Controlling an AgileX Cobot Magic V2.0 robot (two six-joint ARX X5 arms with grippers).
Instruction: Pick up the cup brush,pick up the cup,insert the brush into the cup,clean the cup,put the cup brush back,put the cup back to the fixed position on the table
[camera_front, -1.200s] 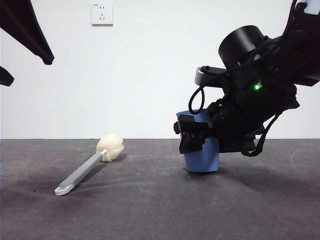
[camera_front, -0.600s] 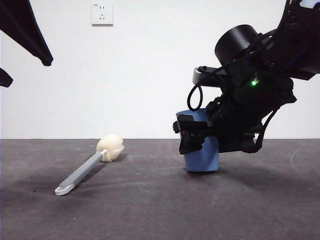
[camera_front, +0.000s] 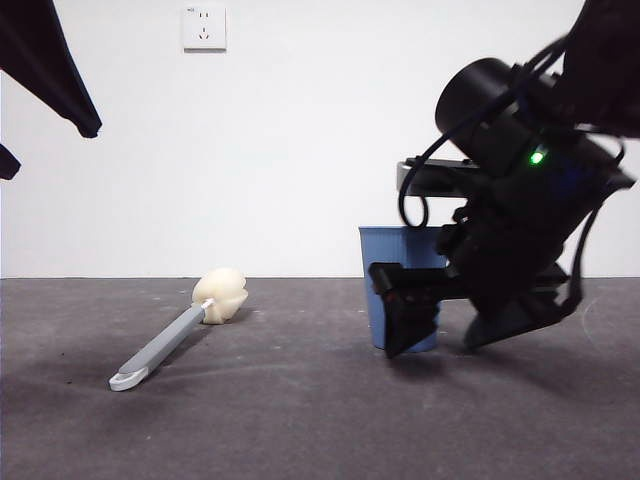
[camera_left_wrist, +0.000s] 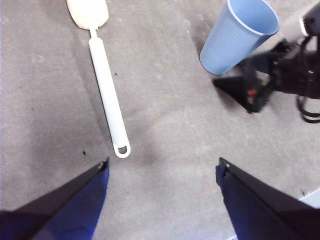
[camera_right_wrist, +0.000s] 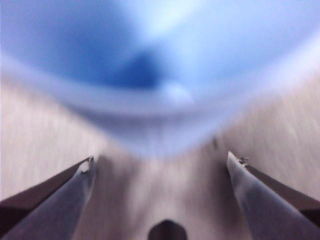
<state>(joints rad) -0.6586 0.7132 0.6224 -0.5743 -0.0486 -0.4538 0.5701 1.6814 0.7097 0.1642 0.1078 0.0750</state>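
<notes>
On the counter (camera_front: 300, 420) nearest the front camera lies the brush (camera_front: 170, 338), flat, its white looped end toward the camera and its cream sponge head farther back. In the left wrist view it lies well apart from the cup (camera_left_wrist: 239, 35). The left tool (camera_left_wrist: 162, 165) hangs high above the counter with its jaws spread wide and nothing between them; in the front view it shows only as a dark shape at the upper corner.

Farther back, the cup (camera_front: 402, 285) stands upright on the counter. The right tool (camera_front: 410, 320) sits low just beside it, on the side away from the brush, one black jaw overlapping the cup's lower wall. Its jaws are spread, tips clear of the blurred blue cup (camera_right_wrist: 160, 75) ahead of them. Behind, a white wall carries a socket (camera_front: 204, 27).
</notes>
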